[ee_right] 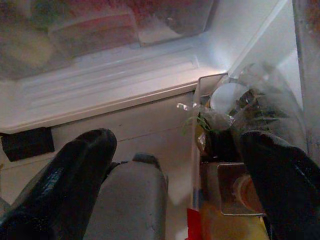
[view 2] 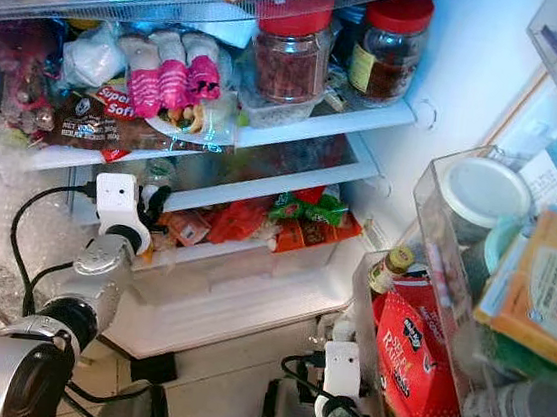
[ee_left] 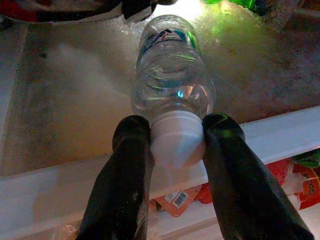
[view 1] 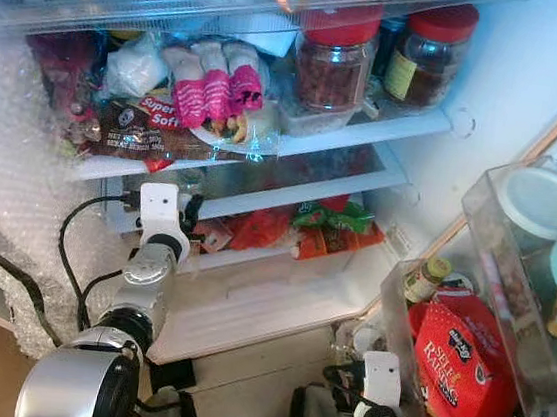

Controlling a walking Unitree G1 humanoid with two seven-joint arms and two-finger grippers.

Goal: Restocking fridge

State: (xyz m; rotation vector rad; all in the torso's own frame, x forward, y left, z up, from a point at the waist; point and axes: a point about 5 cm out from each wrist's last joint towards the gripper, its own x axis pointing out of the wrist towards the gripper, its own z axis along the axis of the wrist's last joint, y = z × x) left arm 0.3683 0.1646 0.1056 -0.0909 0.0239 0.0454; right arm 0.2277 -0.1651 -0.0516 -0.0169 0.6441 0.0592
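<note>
Your two head views look forward and down into the open fridge (view 1: pixel 402 182) from close range — both share its shelves and door bins, the right eye shifted slightly. Your left wrist view sits right behind the left gripper (ee_left: pixel 175 145), facing along a shelf at a water bottle (ee_left: pixel 172 80). Your right wrist view hangs low — facing the fridge's base and the floor (ee_right: pixel 150 125).

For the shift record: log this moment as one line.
stage: placing | left gripper: shut on water bottle by cap, on fridge shelf | right gripper: open, idle, low near door
</note>
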